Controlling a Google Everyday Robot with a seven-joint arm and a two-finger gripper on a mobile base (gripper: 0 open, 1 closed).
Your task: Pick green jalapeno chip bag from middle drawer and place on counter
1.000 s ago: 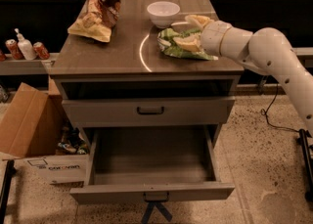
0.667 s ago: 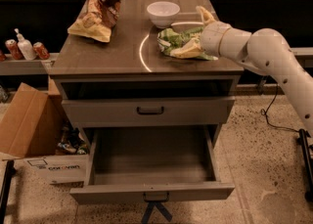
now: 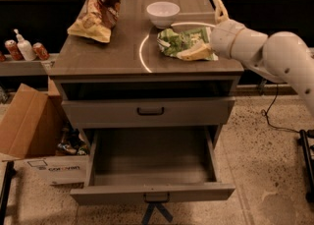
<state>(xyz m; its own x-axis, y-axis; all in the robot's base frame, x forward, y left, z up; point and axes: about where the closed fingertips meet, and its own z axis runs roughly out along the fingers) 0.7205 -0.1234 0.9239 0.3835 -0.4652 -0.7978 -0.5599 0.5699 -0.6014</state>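
Note:
The green jalapeno chip bag (image 3: 181,42) lies crinkled on the right side of the counter (image 3: 108,52), inside the bright circular arc. My gripper (image 3: 206,31) is at the bag's right end, its jaws spread wide. One pale finger (image 3: 219,9) points up and away, the other finger (image 3: 195,53) rests low along the bag's front edge. The white arm reaches in from the right. The middle drawer (image 3: 122,193) is pulled far out below, and its box holds nothing.
A white bowl (image 3: 163,13) stands just behind the bag. A larger brown-and-yellow chip bag (image 3: 98,13) lies at the counter's back left. A shallower drawer front (image 3: 108,113) is shut above. A cardboard box (image 3: 24,126) and cans (image 3: 39,50) are at left.
The gripper's fingers have spread apart, the upper one swinging up off the bag. The bag has stayed on the counter.

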